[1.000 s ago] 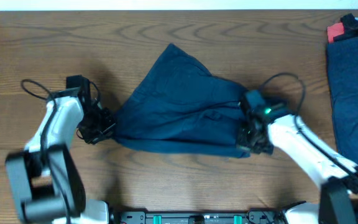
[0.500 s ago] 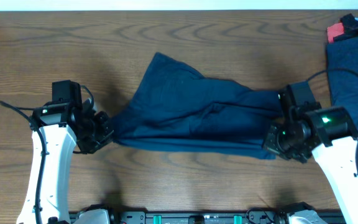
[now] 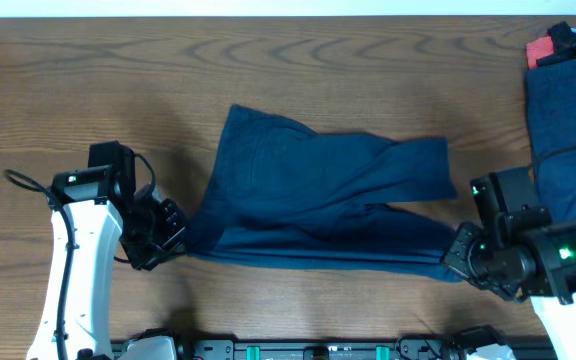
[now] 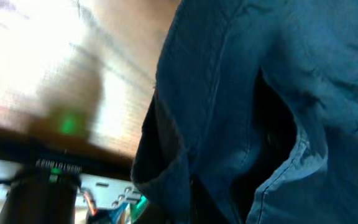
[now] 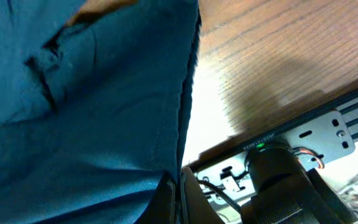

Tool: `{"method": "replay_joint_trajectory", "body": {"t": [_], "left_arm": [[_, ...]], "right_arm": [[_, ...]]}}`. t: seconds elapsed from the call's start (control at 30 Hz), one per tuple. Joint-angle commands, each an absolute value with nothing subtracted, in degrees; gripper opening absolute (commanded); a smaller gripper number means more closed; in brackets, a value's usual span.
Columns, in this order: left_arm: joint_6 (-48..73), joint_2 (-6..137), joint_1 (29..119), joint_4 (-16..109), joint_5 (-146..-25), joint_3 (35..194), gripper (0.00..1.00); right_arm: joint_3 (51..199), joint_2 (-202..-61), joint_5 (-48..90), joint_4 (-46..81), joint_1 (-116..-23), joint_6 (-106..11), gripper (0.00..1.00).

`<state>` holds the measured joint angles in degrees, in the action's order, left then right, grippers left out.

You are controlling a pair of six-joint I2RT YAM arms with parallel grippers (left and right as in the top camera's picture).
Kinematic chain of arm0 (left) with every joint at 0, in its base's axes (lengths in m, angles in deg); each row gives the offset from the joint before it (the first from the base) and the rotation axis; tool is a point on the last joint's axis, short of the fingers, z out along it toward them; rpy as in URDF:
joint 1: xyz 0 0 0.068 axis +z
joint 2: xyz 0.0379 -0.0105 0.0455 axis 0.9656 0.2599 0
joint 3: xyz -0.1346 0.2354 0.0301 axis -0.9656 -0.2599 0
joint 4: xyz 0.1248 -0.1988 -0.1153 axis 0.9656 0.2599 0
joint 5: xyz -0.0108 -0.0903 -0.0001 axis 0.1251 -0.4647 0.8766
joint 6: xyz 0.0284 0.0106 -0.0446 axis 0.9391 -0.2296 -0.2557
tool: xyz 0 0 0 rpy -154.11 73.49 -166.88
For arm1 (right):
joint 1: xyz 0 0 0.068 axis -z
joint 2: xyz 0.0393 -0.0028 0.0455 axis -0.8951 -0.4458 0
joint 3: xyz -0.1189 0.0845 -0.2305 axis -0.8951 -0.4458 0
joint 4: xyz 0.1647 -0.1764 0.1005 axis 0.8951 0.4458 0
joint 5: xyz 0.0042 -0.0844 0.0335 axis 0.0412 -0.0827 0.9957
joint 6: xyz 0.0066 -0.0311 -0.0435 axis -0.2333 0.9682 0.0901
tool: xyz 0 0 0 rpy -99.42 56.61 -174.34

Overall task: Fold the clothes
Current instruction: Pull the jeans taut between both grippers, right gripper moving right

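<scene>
A dark navy garment with two leg-like lobes is stretched across the wooden table between my two arms. My left gripper is shut on its left end. In the left wrist view the cloth covers the right part of the frame and hides the fingers. My right gripper is shut on the garment's lower right corner. In the right wrist view the cloth runs down into the closed fingers. The upper lobe's end lies free on the table.
More navy clothes lie at the right edge of the table, with a red and black object at the far right corner. A metal rail runs along the table's front edge.
Both arms have drawn toward the front edge and moved apart. The right gripper went right and forward with the cloth, and the garment is pulled out longer and flatter.
</scene>
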<state>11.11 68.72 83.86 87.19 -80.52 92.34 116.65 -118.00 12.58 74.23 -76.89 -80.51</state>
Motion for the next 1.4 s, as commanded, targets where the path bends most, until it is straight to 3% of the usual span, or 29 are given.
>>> {"method": "replay_joint_trajectory", "body": {"t": [0.0, 0.47, 0.67, 1.37], "left_arm": [[11.28, 66.67, 84.87, 87.37, -73.3, 92.72, 0.06], [11.22, 43.89, 84.87, 78.8, -74.48, 92.74, 0.06], [11.24, 38.14, 84.87, 70.86, -74.37, 92.74, 0.06], [11.22, 60.35, 84.87, 52.18, -74.37, 92.72, 0.06]], "right_arm": [[116.52, -116.41, -0.36, 74.38, -75.51, -83.73, 0.01], [117.63, -115.84, -4.22, 63.43, -75.53, -83.4, 0.01], [118.99, -115.86, -4.51, 55.52, -75.53, -75.47, 0.02], [118.92, -130.44, -3.09, 40.22, -75.53, -75.47, 0.01]]}}
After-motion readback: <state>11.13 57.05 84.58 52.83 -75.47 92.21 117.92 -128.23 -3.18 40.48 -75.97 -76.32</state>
